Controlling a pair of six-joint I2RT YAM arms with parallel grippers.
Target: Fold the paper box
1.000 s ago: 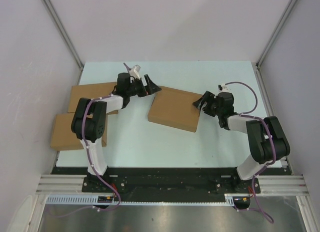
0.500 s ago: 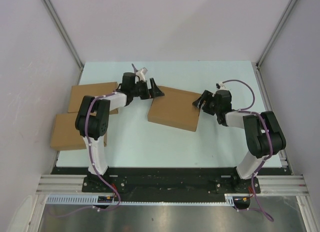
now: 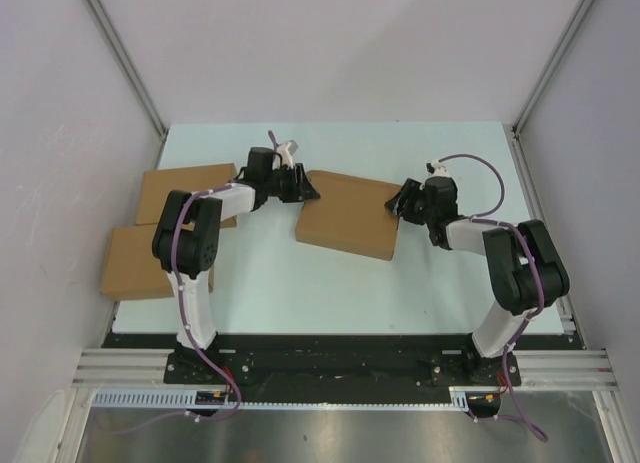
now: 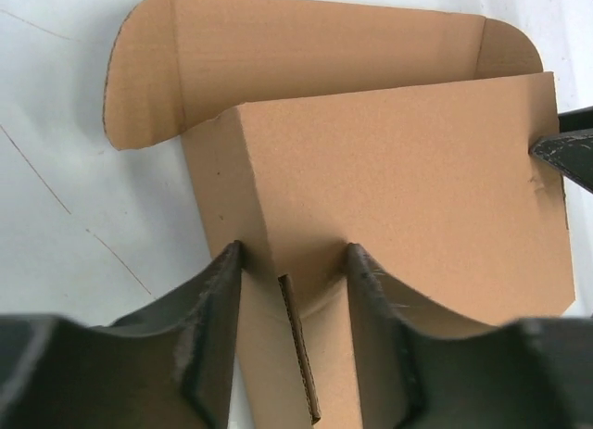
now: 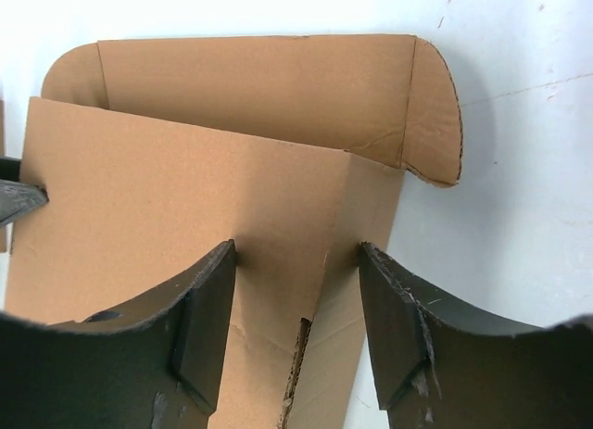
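Observation:
The paper box (image 3: 348, 215) is plain brown cardboard and lies mid-table with its lid down. Its rear flap with rounded ears (image 4: 278, 40) stands up behind it. My left gripper (image 3: 306, 189) is at the box's far-left corner, jaws part-way open. They straddle the box end, and the box's corner edge (image 4: 298, 350) stands between the fingers (image 4: 218, 309), which press on it from both sides. At the box's right end my right gripper (image 3: 400, 203) straddles it the same way. The box's corner edge (image 5: 298, 355) is pinched between its fingers (image 5: 394, 309).
Two finished flat brown boxes (image 3: 185, 191) (image 3: 135, 265) lie at the table's left edge, behind the left arm. Grey walls with metal posts close in the left, right and far sides.
Both grippers have narrowed their jaws, the left sharply. Each has edged inward against its end of the box. The box has barely shifted.

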